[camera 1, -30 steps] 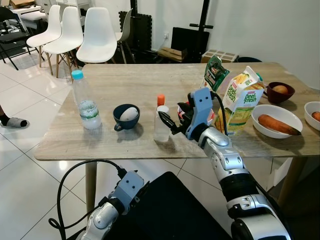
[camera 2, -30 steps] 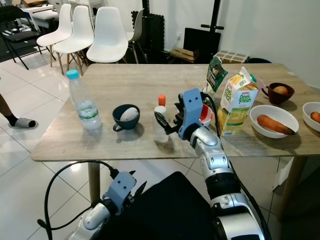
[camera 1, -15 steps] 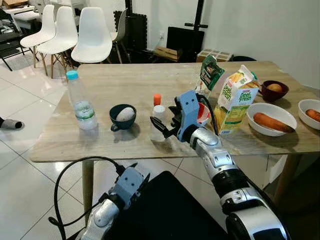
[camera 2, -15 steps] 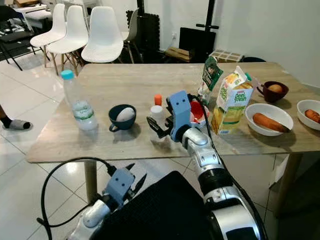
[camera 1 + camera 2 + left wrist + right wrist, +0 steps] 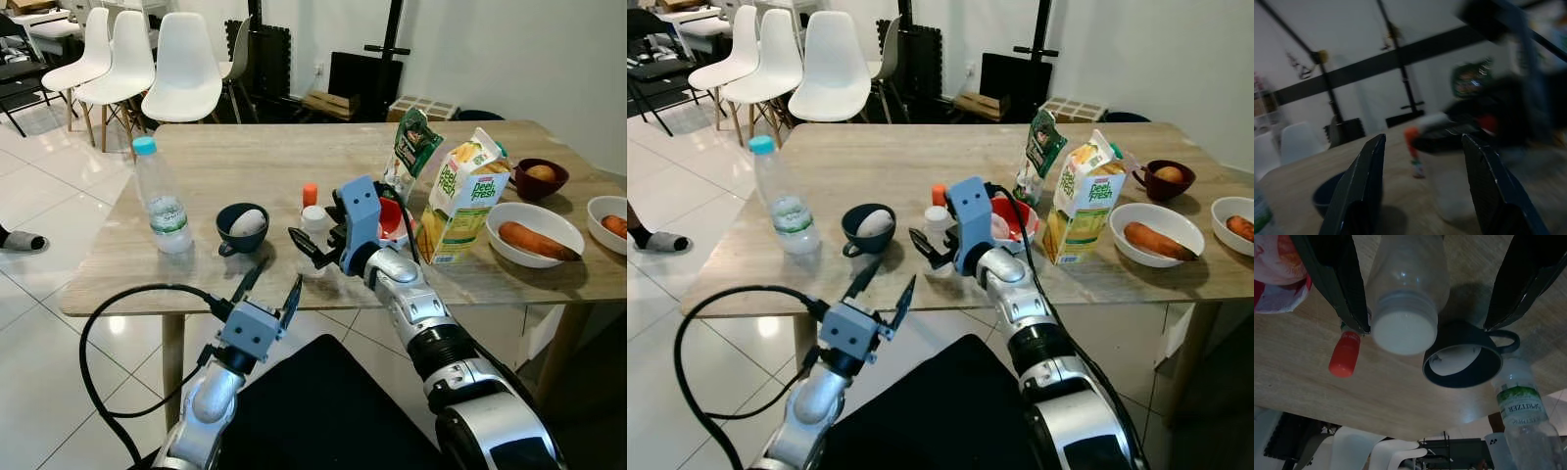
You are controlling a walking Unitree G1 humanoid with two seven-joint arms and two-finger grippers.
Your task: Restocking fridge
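The white-capped bottle stands on the wooden tabletop between the wide-spread fingers of the right claw, not visibly gripped; a blue cup and a water bottle stand further left; the left claw hovers wide in front of the near table edge; white chairs stand on the tiled floor behind.

"Peel fresh" on the juice carton, "SPRITZER" on the water bottle label
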